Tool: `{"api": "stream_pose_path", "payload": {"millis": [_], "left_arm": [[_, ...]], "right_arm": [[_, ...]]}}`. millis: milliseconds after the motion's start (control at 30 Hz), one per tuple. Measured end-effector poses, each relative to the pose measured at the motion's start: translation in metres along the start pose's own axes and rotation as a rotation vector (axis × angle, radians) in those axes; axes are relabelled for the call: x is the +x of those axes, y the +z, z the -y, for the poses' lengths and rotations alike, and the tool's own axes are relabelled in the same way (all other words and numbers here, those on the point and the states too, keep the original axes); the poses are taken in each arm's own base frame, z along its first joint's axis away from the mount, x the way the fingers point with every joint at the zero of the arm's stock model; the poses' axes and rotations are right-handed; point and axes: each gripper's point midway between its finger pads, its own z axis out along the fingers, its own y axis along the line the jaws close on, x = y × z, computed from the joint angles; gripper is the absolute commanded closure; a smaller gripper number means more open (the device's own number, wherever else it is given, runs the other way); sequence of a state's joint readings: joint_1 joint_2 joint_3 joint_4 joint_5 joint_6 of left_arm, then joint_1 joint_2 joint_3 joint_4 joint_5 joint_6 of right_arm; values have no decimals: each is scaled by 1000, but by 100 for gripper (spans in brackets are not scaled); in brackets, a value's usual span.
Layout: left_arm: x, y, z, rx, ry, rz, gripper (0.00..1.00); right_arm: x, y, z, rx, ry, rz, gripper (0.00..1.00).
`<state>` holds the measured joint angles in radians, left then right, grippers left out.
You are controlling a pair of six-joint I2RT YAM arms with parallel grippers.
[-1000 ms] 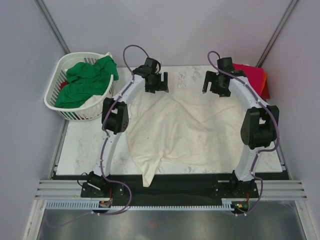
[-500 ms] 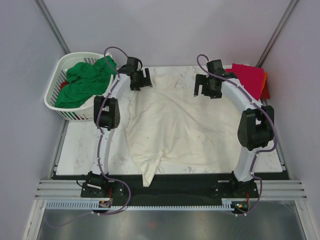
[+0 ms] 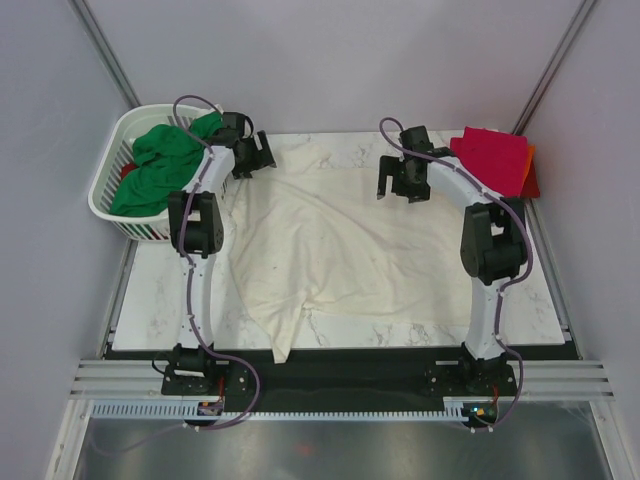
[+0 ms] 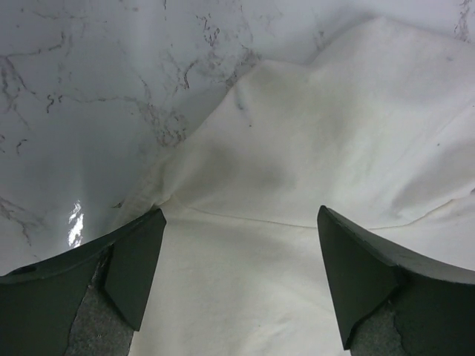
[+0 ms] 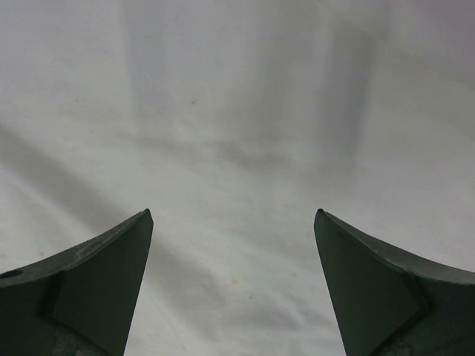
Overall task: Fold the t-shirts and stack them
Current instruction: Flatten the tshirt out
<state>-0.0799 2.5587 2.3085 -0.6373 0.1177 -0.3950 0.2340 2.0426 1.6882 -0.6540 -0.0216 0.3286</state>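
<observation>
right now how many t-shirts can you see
4: cream-white shirt spread on the table, green shirt in the basket, crimson-pink shirt over orange shirt far right. More may be hidden in the basket.

A white marble-veined tabletop [image 3: 150,300] lies under the left claw [image 3: 255,157], glinting just beside it. Plain grey-lilac walls [image 3: 340,60] rise beyond, with aluminium rails [image 3: 340,378] well behind.

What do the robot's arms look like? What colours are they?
The left arm and right arm are thin and white, with chunky black joints and bases. A purple cable loops along each. The left gripper and right gripper are black, each with two wedge-shaped fingers.
</observation>
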Motion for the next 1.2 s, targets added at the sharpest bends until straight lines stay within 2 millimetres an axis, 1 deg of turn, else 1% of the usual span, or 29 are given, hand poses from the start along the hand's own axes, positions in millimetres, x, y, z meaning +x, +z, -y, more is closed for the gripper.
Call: {"api": "stream_pose_path", "payload": {"millis": [100,133,200,267,333,367,400,433,500,533,567,633,667,700,733,767,800,833,867,900,933,1000,1067,1100,1133,1200], "left_arm": [[0,-1,2,20,-3,-9,4],[1,-2,3,25,-2,-11,0],[2,-5,9,40,1,-19,0],[6,-16,17,46,9,-32,0],[6,-39,28,50,20,-34,0],[5,-56,36,55,29,-30,0],[3,-77,47,66,42,-16,0],[2,-95,55,66,55,0,0],[3,-149,75,64,93,63,0],[7,-179,84,72,113,99,0],[16,-210,93,82,133,125,0],[35,-268,114,129,179,193,0],[48,-290,121,161,200,220,1],[72,-306,123,183,222,209,1],[89,-312,120,193,231,198,2],[108,-316,111,189,233,174,2],[127,-313,100,176,226,144,3],[146,-305,88,154,218,107,4],[168,-295,72,117,209,50,6],[187,-284,61,85,203,-1,7],[210,-271,46,43,198,-64,9],[255,-253,22,-23,193,-184,10],[286,-248,9,-53,183,-260,11],[294,-247,6,-58,177,-279,11],[300,-245,5,-60,169,-289,11],[309,-241,1,-66,150,-299,12]], "right_arm": [[2,29,-1,7,-4,-34,2],[0,38,-2,11,-5,-44,2],[-7,52,-4,12,-7,-43,2],[-12,57,-5,13,-7,-36,2],[-15,50,-3,28,-10,-25,2],[-19,44,-4,31,-13,-13,2],[-21,36,-4,38,-19,1,2],[-22,26,-6,42,-25,16,2],[-23,-4,-11,41,-39,56,2],[-20,-20,-15,33,-45,82,2],[-13,-38,-19,25,-55,99,2],[11,-70,-32,-14,-79,124,2],[31,-88,-44,-51,-101,131,2],[49,-101,-58,-89,-126,132,3],[70,-110,-72,-135,-150,129,6],[97,-119,-85,-180,-181,106,10],[125,-124,-100,-233,-212,81,22],[151,-128,-111,-277,-237,51,30],[180,-131,-117,-313,-261,4,37],[202,-132,-120,-335,-280,-34,45],[227,-131,-122,-349,-289,-77,47],[264,-129,-122,-361,-303,-144,48],[289,-128,-123,-371,-313,-194,50],[297,-128,-125,-381,-316,-210,53],[301,-127,-128,-390,-317,-218,55],[301,-122,-136,-405,-308,-209,57]]}}
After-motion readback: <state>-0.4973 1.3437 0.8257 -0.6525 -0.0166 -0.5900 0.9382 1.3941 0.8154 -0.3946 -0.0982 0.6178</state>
